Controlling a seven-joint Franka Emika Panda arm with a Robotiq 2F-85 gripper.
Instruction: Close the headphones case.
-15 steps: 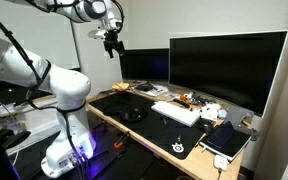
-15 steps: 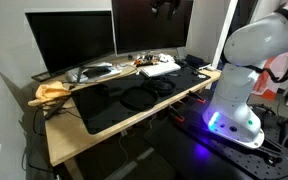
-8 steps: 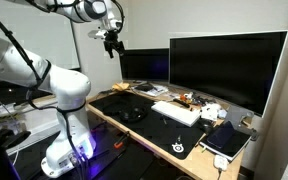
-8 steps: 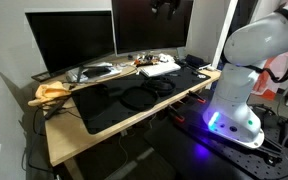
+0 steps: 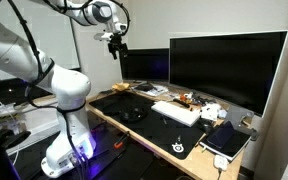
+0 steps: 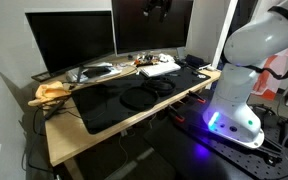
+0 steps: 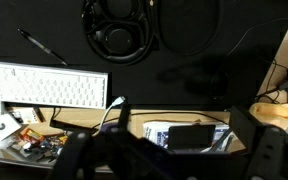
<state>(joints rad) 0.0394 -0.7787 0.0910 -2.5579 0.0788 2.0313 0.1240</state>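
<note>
Gripper [image 5: 115,44] had shifted slightly sideways since the frame a second earlier, toward the monitors in an exterior view and a little the opposite way across the other [image 6: 156,9]; its height looked unchanged. It hung high above the desk [image 6: 64,140], well apart from everything on it, with nothing between its jaws. In the wrist view the gripper [image 7: 174,150] entered from the bottom edge and its two dark fingers [image 7: 269,150] stood wide apart. The headphones case [image 7: 116,30] lay on the black desk mat [image 7: 44,30] near the top of the wrist view, a dark round shell with the headphones visible inside, so the lid was not shut over them. Both exterior views showed the case [image 5: 132,114] [image 6: 139,97] as a dark low shape on the mat, near the desk's front edge and closest to the robot base [image 5: 69,120]; the open lid could be made out beside the headphones in one of them. A white keyboard [image 7: 49,88] lay on the mat along its back edge, and a thin pen [image 7: 39,47] rested on the mat between the keyboard and the case. Two dark monitors [image 5: 227,65] stood along the back of the desk. A yellow cloth-like object [image 6: 52,92] lay at the far end of the desk, well apart from the case.
</note>
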